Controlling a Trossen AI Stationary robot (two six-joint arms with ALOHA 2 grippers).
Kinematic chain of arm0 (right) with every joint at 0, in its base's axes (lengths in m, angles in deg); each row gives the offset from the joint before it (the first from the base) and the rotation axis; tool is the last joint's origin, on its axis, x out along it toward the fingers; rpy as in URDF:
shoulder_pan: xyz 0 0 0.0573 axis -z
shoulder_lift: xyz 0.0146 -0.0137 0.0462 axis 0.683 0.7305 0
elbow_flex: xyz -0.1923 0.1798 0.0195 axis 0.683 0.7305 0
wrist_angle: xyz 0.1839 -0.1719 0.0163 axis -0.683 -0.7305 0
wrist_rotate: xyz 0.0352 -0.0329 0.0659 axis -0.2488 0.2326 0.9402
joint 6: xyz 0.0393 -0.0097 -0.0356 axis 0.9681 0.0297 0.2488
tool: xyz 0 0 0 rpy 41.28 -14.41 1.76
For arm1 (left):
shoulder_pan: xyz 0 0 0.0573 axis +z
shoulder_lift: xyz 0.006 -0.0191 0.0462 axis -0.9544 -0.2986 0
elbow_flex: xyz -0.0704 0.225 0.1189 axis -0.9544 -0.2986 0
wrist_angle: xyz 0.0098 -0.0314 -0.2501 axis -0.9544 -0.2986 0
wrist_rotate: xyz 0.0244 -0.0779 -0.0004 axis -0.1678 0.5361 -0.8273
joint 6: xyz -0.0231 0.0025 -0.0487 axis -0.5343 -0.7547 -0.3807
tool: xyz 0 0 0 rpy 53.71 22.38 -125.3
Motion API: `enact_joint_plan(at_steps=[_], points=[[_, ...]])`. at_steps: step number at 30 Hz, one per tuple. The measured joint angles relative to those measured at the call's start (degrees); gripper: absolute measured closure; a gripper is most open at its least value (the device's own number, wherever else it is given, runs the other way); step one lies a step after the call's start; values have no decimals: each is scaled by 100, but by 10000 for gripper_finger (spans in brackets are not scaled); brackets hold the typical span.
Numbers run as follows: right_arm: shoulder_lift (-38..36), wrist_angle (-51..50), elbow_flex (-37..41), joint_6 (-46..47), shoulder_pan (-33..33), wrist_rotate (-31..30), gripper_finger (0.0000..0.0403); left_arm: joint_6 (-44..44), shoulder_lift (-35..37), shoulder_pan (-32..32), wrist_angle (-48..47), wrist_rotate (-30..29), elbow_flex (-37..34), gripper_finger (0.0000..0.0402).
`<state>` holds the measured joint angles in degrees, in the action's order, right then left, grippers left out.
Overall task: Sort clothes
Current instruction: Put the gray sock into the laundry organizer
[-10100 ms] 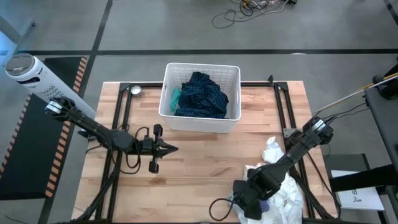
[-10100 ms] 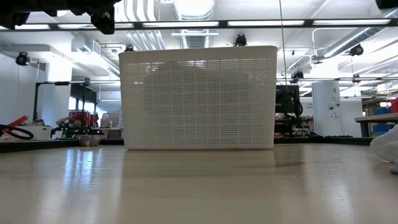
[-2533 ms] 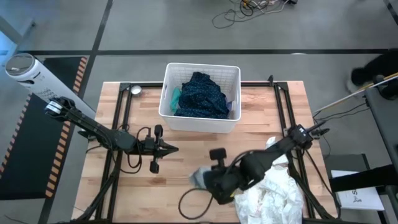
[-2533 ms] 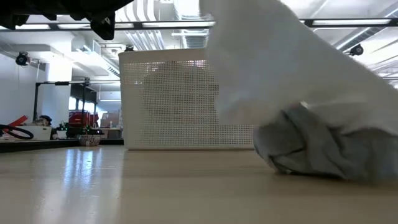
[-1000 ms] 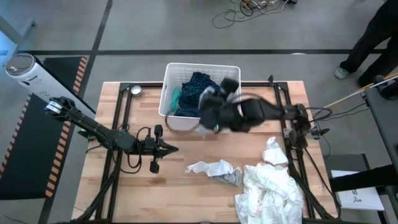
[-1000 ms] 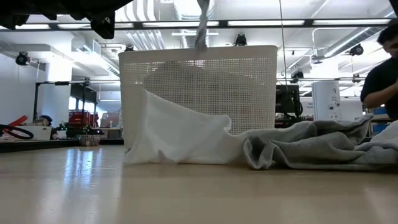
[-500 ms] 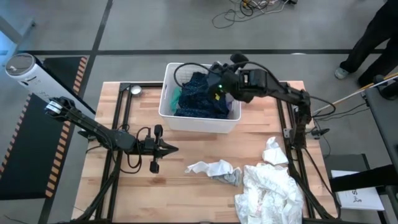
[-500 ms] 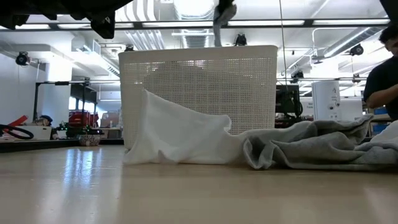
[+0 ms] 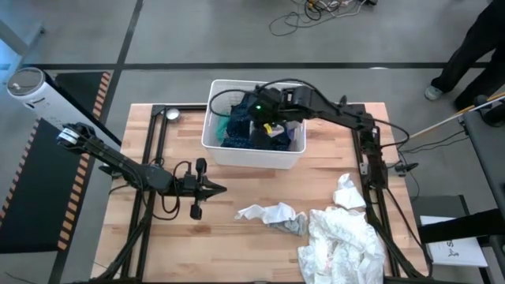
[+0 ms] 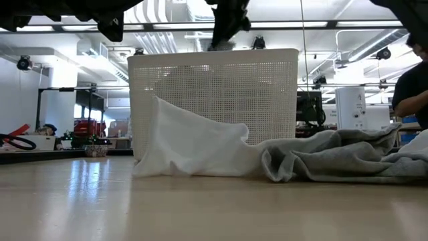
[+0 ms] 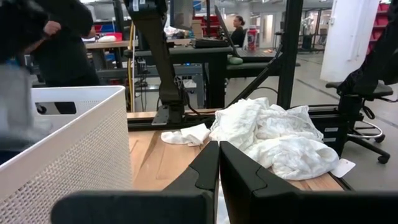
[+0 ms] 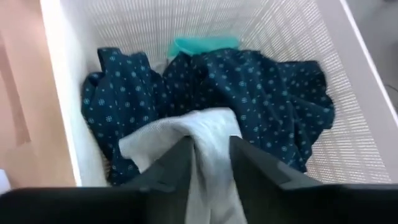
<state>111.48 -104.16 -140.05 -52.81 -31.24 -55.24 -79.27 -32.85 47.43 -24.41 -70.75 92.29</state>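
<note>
One grey garment [image 12: 205, 143] is pinched by the right gripper [image 12: 208, 155] over the white basket [image 9: 217, 146], above the dark blue patterned cloth [image 12: 261, 93]. The left gripper [image 9: 217, 188] is parked over the table, fingers pressed together.

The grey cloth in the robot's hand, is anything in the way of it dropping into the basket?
Nothing visible is. The right gripper holds the grey cloth right over the open white basket; the dark blue patterned garment lies below it.
</note>
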Motion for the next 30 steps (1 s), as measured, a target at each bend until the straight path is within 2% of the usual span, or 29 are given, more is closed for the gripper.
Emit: enact_joint_plan(at_steps=[7, 11, 17, 22, 26, 30], points=[[109, -133, 1, 61, 11, -144, 203, 0, 0, 0, 2, 0, 0, 402], [-11, -500, -62, 92, -14, -82, 170, 0, 0, 0, 2, 0, 0, 402], [-392, -1366, -77, 614, -354, 735, 184, 0, 0, 0, 0, 0, 0, 402], [-603, -1566, 142, 930, -1152, 944, 214, -3, 0, 0, -7, 0, 0, 402], [-728, -1595, 512, 1310, -1993, 891, 229, -57, 0, -31, -22, 0, 0, 402], [-704, -1423, 1172, 1838, -2810, 535, 235, -60, 0, -39, -26, 1, 0, 402]])
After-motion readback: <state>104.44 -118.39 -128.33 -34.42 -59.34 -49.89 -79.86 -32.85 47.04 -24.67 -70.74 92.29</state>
